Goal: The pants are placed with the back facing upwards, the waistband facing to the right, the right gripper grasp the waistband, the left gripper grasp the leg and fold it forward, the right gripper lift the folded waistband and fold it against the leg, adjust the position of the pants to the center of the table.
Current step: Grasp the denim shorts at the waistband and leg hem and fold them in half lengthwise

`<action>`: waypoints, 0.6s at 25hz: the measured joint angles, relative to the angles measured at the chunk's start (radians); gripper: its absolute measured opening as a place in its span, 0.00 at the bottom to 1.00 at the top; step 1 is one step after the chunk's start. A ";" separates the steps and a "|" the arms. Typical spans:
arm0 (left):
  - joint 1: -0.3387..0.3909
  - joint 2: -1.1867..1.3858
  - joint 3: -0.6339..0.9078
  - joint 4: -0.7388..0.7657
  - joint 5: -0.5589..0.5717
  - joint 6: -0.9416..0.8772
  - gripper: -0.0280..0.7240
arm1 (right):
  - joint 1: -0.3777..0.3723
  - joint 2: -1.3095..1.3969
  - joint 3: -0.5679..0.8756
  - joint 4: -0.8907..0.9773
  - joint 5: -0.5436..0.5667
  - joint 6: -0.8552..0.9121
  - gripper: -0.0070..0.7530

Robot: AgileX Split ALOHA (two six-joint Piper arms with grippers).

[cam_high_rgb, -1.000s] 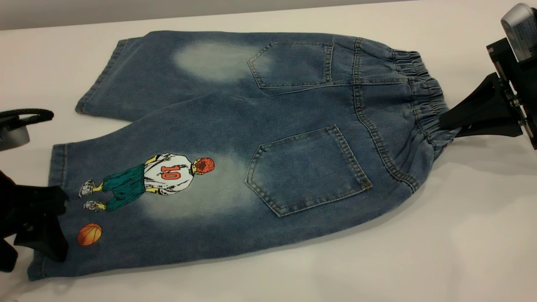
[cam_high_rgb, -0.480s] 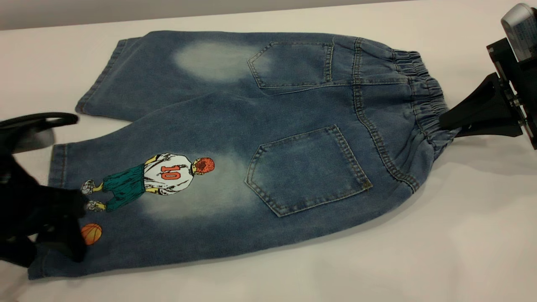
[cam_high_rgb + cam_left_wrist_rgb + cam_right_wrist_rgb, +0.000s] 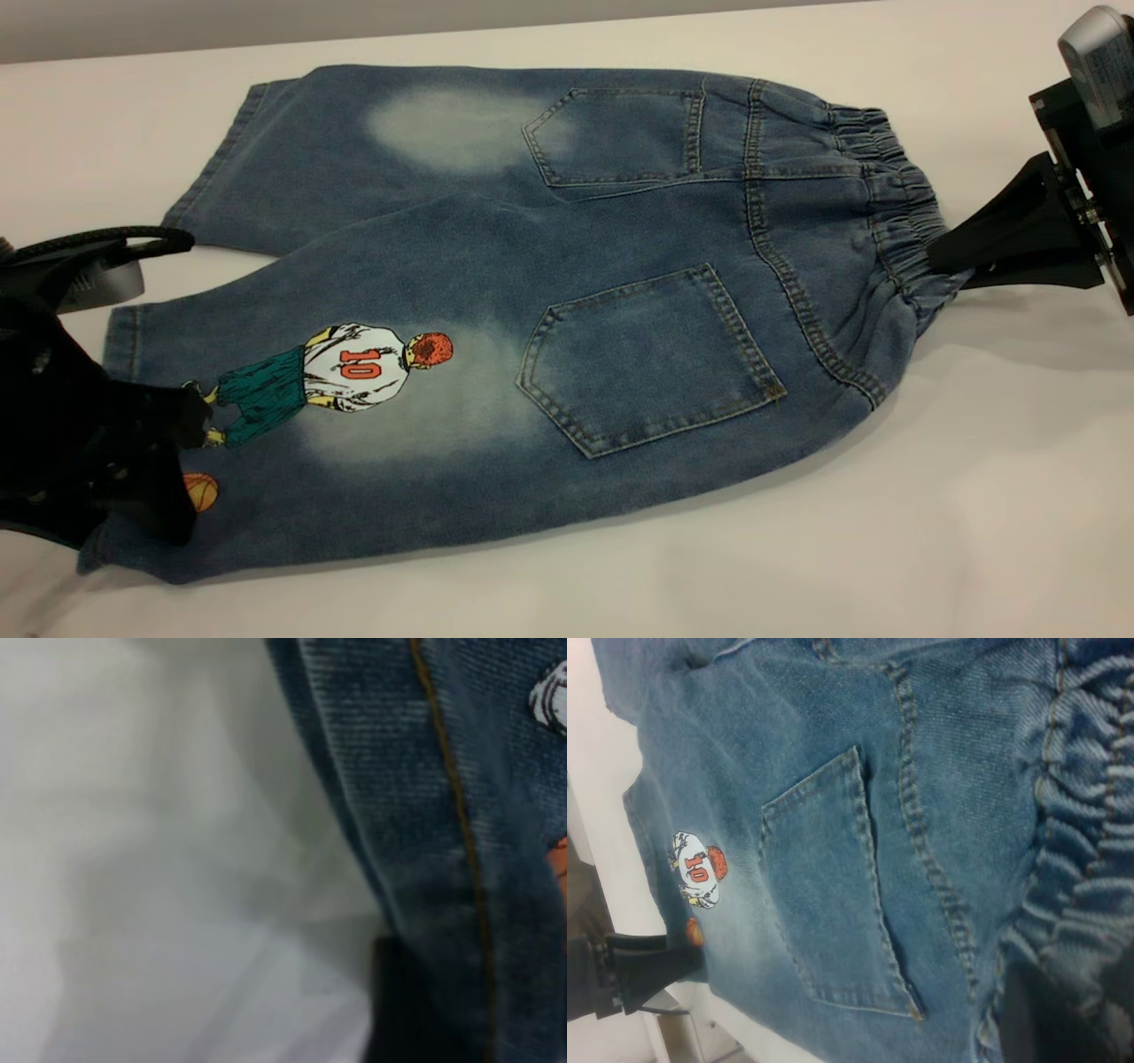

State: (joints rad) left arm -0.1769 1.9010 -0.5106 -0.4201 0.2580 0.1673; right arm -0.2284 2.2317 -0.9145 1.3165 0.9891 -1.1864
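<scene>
While the pants (image 3: 532,310) lie flat and unfolded, back up, on the surface (image 3: 974,496), the right pincer (image 3: 952,252) is clamped on the waistband (image 3: 895,213) at their right end. The left pincer (image 3: 182,465) sits over the hem of the printed leg (image 3: 354,425); I cannot tell whether it has closed. Both folds and the centring remain to be done.

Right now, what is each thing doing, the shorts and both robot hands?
Pants: flat, back up.
Waistband: bunched, pinched at its near end.
Leg: flat, hem under left gripper.
Right gripper: shut on waistband.
Left gripper: over hem.
</scene>
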 joint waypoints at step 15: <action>0.000 -0.110 -0.032 0.000 0.084 0.011 0.13 | 0.000 -0.040 0.000 0.030 0.052 -0.004 0.04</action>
State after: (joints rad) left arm -0.1769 1.7912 -0.5427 -0.4200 0.3423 0.1778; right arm -0.2284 2.1917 -0.9145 1.3462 1.0412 -1.1905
